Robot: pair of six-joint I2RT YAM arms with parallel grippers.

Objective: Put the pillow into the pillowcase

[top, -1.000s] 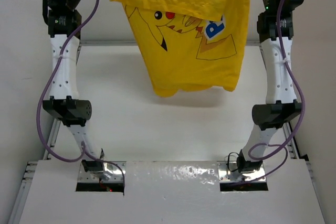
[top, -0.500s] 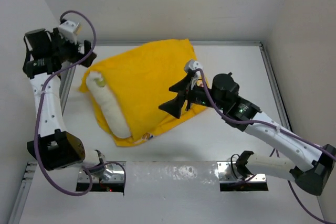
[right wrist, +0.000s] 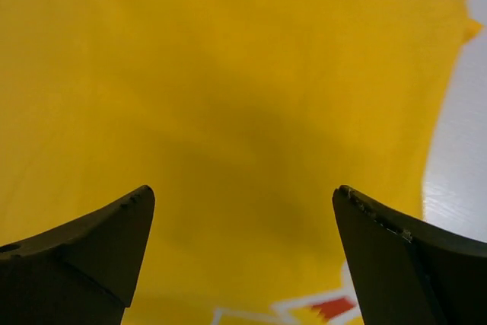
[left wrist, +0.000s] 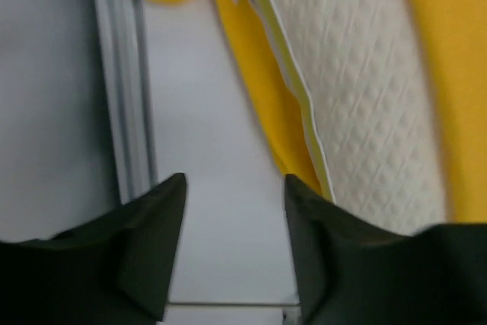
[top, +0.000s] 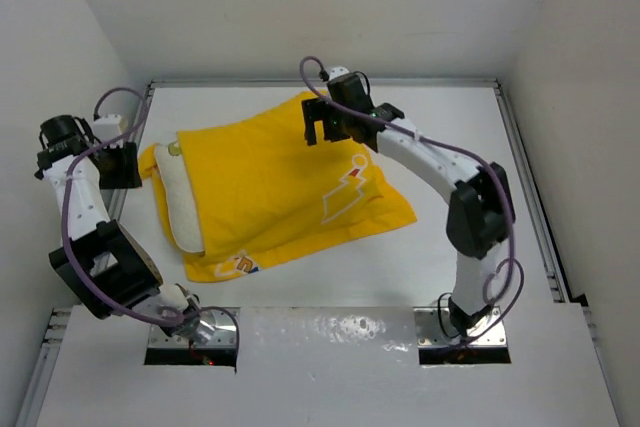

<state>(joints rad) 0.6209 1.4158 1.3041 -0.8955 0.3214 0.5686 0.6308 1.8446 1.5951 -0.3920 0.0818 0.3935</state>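
Counted: one pillow (top: 182,209), one pillowcase (top: 290,182), two grippers. Pillow on left half of table (top: 470,147), mostly covered by pillowcase. Only one long cream side exposed at the case's left opening, with yellow fabric under and over it. Left gripper (left wrist: 234,188) just beside that exposed side, over table surface next to side rail (left wrist: 125,74); jaws partly apart, empty. Right gripper (right wrist: 243,188) above far part of case; jaws wide, empty. Open table surface right of case and nearer than it.
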